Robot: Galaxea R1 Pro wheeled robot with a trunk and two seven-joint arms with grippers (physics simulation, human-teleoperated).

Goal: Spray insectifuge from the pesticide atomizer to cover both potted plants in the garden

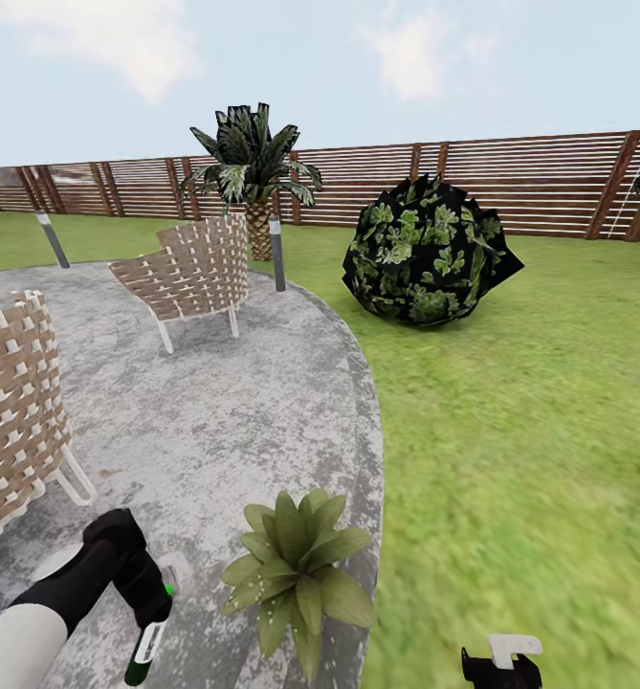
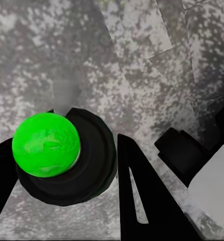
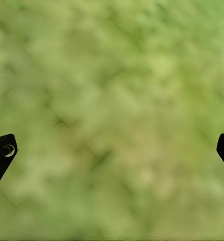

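One slim pesticide atomizer (image 1: 149, 639) already clamped in the left gripper (image 1: 152, 598), held head-up over the grey patio (image 1: 214, 431), just beside a potted plant (image 1: 298, 574) at the paving's edge. Probably light, rigid, smooth-sided — liable to twist if pinched loosely. Best held around the mid-body, clear of the trigger. Right gripper (image 3: 112, 150) spread wide over lawn (image 1: 530, 431), holding nothing.

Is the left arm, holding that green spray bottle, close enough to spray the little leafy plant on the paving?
Probably yes: the left gripper holds the pesticide atomizer right beside the potted plant, with only bare patio between them.
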